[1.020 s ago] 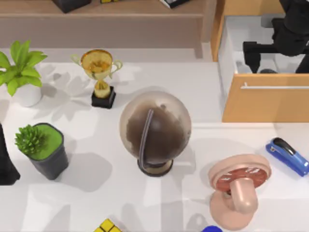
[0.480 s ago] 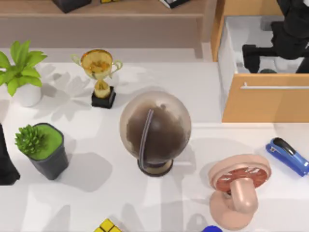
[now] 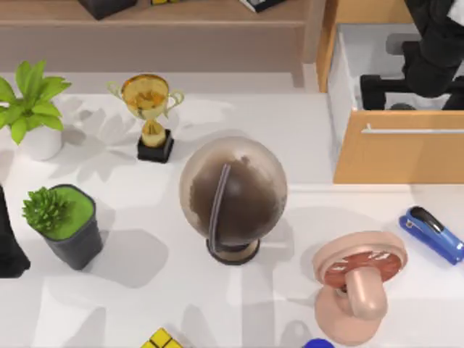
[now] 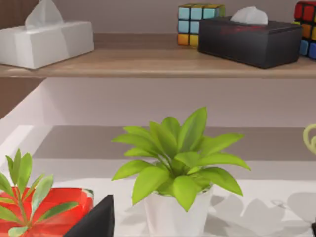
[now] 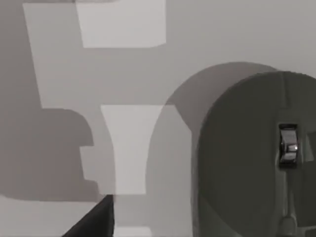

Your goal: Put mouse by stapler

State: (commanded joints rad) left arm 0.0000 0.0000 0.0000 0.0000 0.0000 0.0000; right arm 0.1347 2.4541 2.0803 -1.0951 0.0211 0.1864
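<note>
An office desk. A globe (image 3: 233,196), a trophy (image 3: 150,116), potted plants (image 3: 64,223), tissue boxes (image 4: 47,42) on a shelf (image 4: 148,66).

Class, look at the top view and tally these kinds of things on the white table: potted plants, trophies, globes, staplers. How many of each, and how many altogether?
Potted plants: 2, the plant in the white pot and the plant in the dark pot
Trophy: 1
Globe: 1
Stapler: 1
Total: 5

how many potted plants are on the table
2 in the top view: a leafy plant in a white pot at the far left edge, and a spiky plant in a dark pot nearer, also at the left. The left wrist view hints at a red-potted one.
</note>
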